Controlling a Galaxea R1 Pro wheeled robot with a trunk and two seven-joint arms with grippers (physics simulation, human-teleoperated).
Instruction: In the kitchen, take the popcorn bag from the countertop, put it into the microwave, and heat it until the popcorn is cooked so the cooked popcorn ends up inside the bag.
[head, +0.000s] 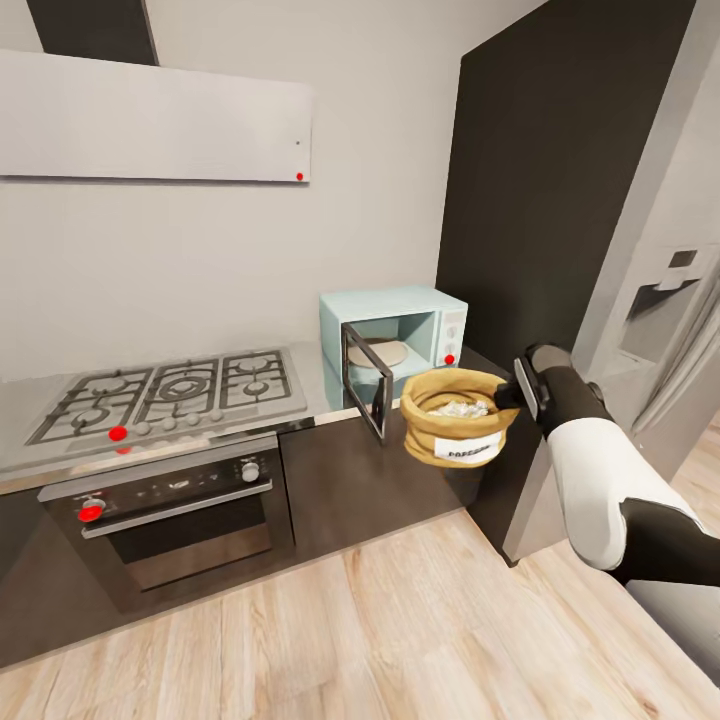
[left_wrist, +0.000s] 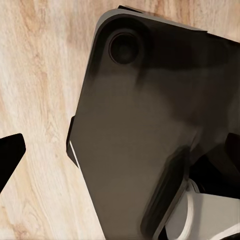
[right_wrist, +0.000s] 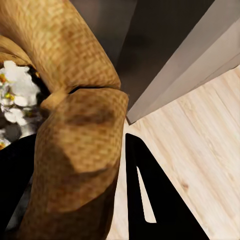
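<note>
1. Popcorn bag hangs in the air before the counter, its rolled rim pinched by the right tool.
2. Soft and light, it looks best gripped by that rim.
3. Beyond, the microwave stands open.

A: Where's the bag?
B: Right gripper has it by the rim, in the air in front of the cabinets, just right of the microwave door.
A: Door state?
B: Open, swung out over the countertop edge. Turntable is visible inside.
A: Contents?
B: White popcorn in the bag's mouth; label faces the camera.
A: Surroundings?
B: Hob and oven at left, fridge at right.
</note>
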